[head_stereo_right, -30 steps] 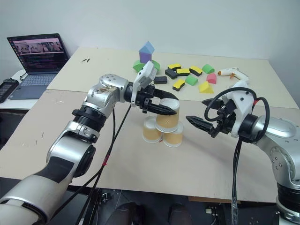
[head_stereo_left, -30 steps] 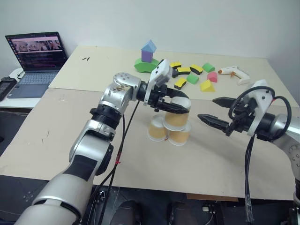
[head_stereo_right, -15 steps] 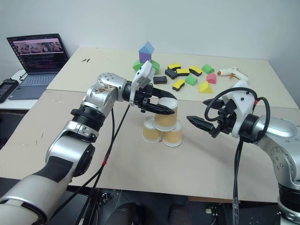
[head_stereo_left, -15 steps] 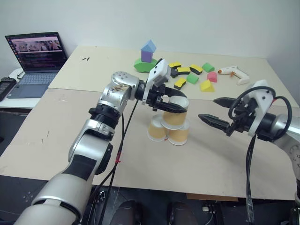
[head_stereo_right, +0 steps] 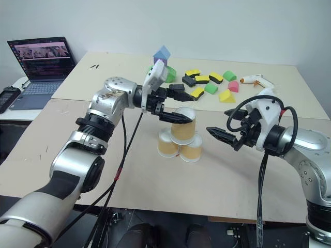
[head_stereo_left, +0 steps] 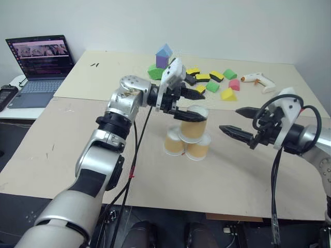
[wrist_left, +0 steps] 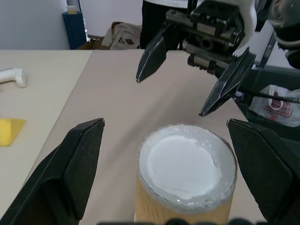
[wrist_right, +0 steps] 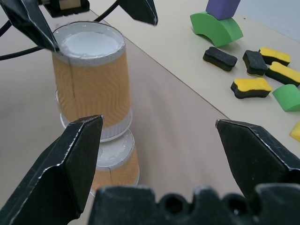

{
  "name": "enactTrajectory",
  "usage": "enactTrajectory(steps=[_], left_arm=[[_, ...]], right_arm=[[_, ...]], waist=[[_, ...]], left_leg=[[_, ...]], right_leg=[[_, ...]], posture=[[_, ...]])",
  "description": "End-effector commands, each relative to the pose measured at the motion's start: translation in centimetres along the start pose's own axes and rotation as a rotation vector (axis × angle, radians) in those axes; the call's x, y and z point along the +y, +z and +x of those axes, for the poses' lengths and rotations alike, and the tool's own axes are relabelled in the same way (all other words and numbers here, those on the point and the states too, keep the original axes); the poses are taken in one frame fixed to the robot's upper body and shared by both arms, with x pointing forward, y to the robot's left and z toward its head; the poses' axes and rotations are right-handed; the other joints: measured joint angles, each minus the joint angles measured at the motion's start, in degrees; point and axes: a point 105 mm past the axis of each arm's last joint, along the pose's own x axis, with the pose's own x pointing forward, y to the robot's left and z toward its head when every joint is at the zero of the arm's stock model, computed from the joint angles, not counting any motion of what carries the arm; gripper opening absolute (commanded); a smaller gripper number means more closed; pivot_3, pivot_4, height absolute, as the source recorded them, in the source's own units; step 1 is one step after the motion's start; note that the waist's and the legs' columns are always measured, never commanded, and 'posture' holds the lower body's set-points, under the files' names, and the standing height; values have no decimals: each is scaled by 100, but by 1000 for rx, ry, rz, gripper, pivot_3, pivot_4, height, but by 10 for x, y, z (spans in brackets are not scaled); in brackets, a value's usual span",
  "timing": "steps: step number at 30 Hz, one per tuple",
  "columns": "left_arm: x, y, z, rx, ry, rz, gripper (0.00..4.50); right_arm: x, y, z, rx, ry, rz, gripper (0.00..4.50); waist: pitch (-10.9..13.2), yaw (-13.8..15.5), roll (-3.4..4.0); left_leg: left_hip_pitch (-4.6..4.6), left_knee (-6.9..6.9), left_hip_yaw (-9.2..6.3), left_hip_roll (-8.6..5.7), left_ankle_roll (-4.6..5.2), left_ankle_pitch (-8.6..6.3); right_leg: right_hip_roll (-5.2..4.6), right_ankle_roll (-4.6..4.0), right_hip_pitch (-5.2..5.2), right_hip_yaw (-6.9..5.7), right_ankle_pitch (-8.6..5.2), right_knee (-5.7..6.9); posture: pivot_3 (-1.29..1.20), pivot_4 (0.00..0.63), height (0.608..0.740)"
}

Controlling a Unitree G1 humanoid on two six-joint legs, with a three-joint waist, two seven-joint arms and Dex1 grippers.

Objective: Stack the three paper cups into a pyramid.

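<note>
Standing inverted, three tan-orange paper cups (head_stereo_left: pixel 189 135) form a pyramid; white bases upward.

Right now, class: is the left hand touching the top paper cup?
Apart. The left wrist view shows the left hand open, table visible between each finger and the top paper cup.

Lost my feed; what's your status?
Both grippers open: left straddling top cup, right beside the pyramid. Top cup rests on two cups. Nothing in the way.
</note>
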Motion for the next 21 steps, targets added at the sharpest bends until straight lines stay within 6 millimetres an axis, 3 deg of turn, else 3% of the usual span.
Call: enactTrajectory(steps=[1,5,7,8,11,14,17,21], left_arm=[[-5,53,-14,-104,4,95,4468],[-12,87,-31,-221,18,64,4468],[2,112,-61,-386,186,-9,4468],[15,110,-73,-411,326,-30,4468],[56,64,-120,-345,865,-49,4468],[60,10,-171,-288,1225,-131,4468],[41,-37,-219,-216,1529,-168,4468],[-10,-89,-272,-18,1865,-123,4468]], right_arm=[[0,11,-1,-33,9,-44,4500],[-2,10,1,-32,12,-41,4500],[-3,12,5,-40,13,-41,4500],[-4,11,5,-42,9,-38,4500],[-20,-1,4,3,-81,-33,4500],[-42,-13,-2,58,-198,-32,4500],[-64,-22,-13,97,-319,-26,4500],[-97,-60,-23,239,-543,-65,4500]], waist=[[0,-5,0],[0,-4,0],[0,-8,0],[0,-15,0],[-1,-16,1],[-2,-22,2],[1,-30,-3],[3,-21,-7]], left_leg=[[0,0,0,1,0,0],[-1,1,-1,0,0,0],[1,2,-1,1,0,0],[1,5,-2,2,0,0],[16,3,-7,4,0,0],[47,-7,-2,1,-1,0],[29,-4,1,2,-5,3],[8,-7,3,-4,-6,2]], right_leg=[[0,0,-2,1,0,1],[-1,0,-2,1,0,1],[-2,1,-1,2,0,4],[-3,1,-1,4,0,8],[-13,2,7,13,-1,15],[-18,2,30,22,0,19],[-16,2,7,21,1,24],[-15,2,-9,5,1,14]], posture=[[0,150,740],[0,150,740],[0,150,740],[0,150,740],[0,150,740],[0,150,740],[0,150,740],[0,150,740]])
